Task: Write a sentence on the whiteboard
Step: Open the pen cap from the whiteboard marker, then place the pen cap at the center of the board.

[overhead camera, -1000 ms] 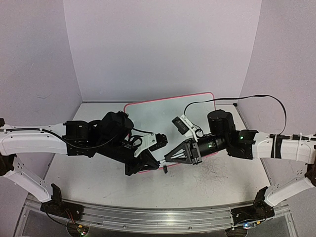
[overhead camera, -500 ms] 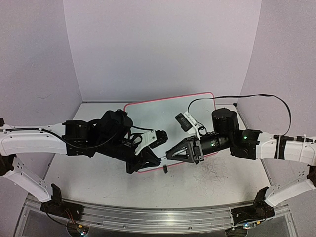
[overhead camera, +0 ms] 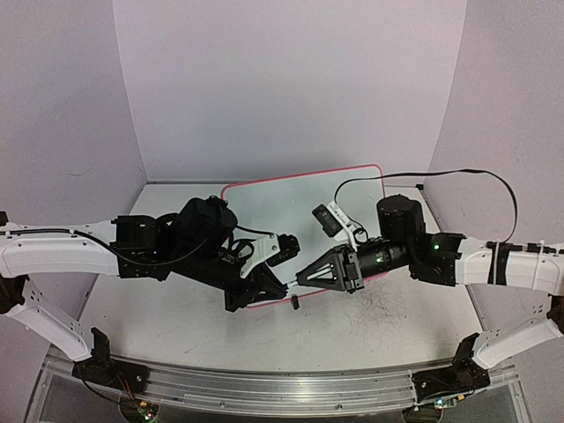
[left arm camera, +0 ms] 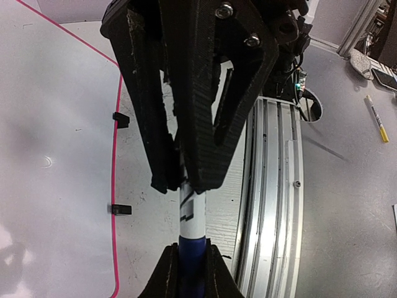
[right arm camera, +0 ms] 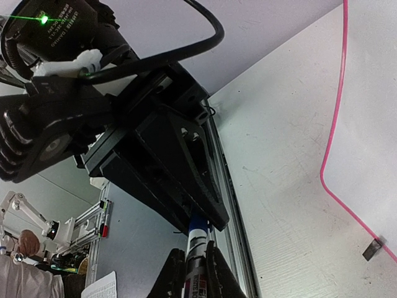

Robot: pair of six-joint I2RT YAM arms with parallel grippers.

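The whiteboard (overhead camera: 295,198) lies flat at the back middle of the table, white with a pink rim (left arm camera: 115,155). No sentence is in view on it. Over its front edge my two grippers meet tip to tip on one marker (left arm camera: 191,211). My left gripper (overhead camera: 278,284) (left arm camera: 190,249) is shut on the marker's blue cap. My right gripper (overhead camera: 306,277) (right arm camera: 194,251) is shut on the white printed barrel (right arm camera: 197,234). The black frame of each gripper fills the other's wrist view.
A black clip foot (overhead camera: 295,301) sits at the board's front rim. Grey scribble scuffs (overhead camera: 381,308) mark the tabletop on the right. An aluminium rail (overhead camera: 264,388) runs along the near edge. A yellow pen (left arm camera: 376,118) lies beyond the rail, off the table.
The right arm has drawn slightly to the right and the left gripper has shifted a little the same way. Both still hold the marker between them.
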